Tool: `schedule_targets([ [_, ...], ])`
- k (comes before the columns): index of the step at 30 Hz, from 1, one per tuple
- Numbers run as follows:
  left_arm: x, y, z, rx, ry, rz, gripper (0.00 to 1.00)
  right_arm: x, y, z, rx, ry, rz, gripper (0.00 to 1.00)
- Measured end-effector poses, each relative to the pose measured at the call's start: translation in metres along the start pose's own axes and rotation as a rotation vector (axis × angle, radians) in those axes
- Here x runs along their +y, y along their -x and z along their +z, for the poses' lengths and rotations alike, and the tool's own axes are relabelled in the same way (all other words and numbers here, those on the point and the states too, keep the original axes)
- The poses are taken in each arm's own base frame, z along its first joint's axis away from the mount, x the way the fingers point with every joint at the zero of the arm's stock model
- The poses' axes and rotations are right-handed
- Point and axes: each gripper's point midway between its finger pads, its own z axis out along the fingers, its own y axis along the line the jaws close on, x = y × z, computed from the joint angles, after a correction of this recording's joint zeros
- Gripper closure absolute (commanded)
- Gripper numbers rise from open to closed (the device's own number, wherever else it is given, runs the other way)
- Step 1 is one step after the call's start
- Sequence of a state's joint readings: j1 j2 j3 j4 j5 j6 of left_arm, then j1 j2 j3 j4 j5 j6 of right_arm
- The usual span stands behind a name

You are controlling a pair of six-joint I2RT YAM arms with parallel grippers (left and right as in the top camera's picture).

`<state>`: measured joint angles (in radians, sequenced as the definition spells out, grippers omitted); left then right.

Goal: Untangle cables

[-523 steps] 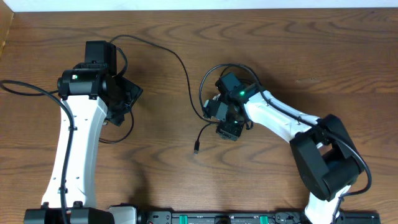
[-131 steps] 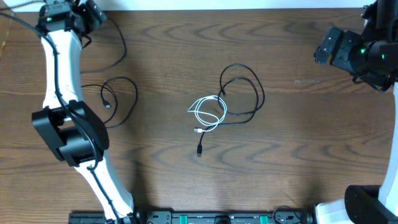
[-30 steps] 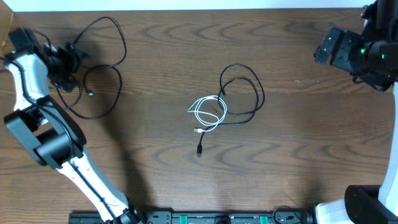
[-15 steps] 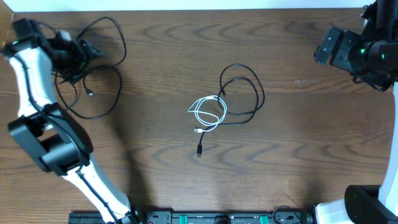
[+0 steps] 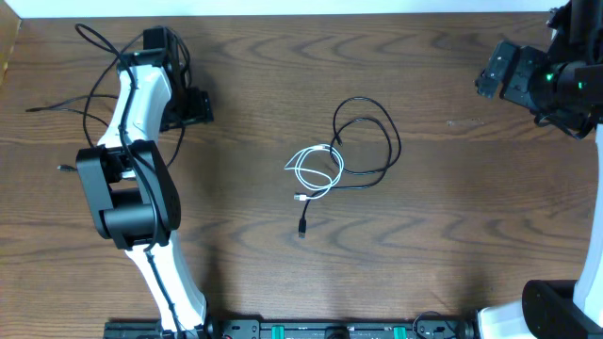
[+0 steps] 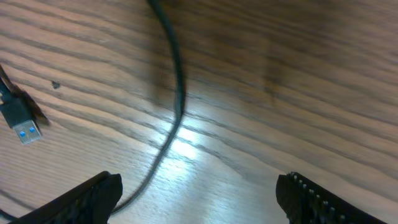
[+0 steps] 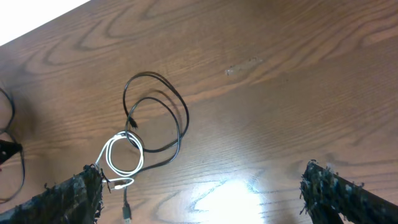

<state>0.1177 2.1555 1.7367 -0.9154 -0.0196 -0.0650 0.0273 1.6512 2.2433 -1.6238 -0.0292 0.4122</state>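
Moved in the last half second: left arm (image 5: 132, 141) swung inward off the far left edge. Its wrist head now sits near 10 o'clock of the bench (image 5: 245, 282), with the big joint below it at 9 o'clock. Right arm (image 5: 537, 80) unchanged at 2 o'clock. Centre bundle unchanged.

In the way: left arm now lies across the spot where a black loop lay open a moment ago. Overhead, only scraps of cord show around it: a bend at 11 o'clock, a thin strand running out toward 9 o'clock, and a small plug end below that.

Left wrist view: left fingers (image 6: 93, 196) spread wide, released, nothing between the pads. Second black cable (image 6: 179, 93) lies flat on the wood, running from 12 o'clock down toward the left finger. Blue-tongued plug (image 6: 22, 123) lies flat at 9 o'clock.

Right fingers (image 7: 74, 193) spread wide, released, high over the bench and well apart from every cord.

Task's things: white cable (image 5: 316, 169) in a small coil at bench centre. Black cable (image 5: 372, 141) in a double loop at the coil's 1 o'clock, overlapping it. Black plug end (image 5: 301, 228) at the coil's 6 o'clock.

Hard to make out: how much cord the left arm hides, and which thin strands beside it are cable and which are arm wiring. Finger bodies are cut off at the lower edge of both wrist views. The top of the left wrist view is blurred.

Surface: dark brown wood grain with glare patches. White strip (image 5: 283, 8) at 12 o'clock, black rail (image 5: 330, 330) at 6 o'clock.
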Motion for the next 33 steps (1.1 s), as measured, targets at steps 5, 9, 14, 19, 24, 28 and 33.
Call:
schedule_targets([
  [5, 0.019, -0.004, 0.011, 0.014, 0.044, -0.011, 0.21, 0.0, 0.0, 0.0, 0.0, 0.0, 0.0, 0.01],
  [9, 0.033, -0.003, 0.013, 0.02, 0.014, -0.029, 0.25, 0.0, 0.0, 0.0, 0.0, 0.0, 0.0, 0.01],
  [14, 0.027, -0.007, 0.02, 0.045, -0.097, 0.01, 0.27, 0.0, 0.0, 0.0, 0.0, 0.0, 0.0, 0.01],
  [19, 0.019, -0.011, 0.033, 0.07, -0.13, 0.066, 0.31, 0.0, 0.0, 0.0, 0.0, 0.0, 0.0, 0.01],
  [24, 0.024, -0.012, 0.044, 0.081, -0.095, 0.081, 0.41, 0.0, 0.0, 0.0, 0.0, 0.0, 0.0, 0.01],
  [28, 0.03, -0.007, 0.045, 0.064, -0.063, 0.097, 0.46, 0.0, 0.0, 0.0, 0.0, 0.0, 0.0, 0.01],
  [33, 0.031, -0.005, 0.048, 0.049, -0.05, 0.099, 0.48, 0.0, 0.0, 0.0, 0.0, 0.0, 0.0, 0.01],
])
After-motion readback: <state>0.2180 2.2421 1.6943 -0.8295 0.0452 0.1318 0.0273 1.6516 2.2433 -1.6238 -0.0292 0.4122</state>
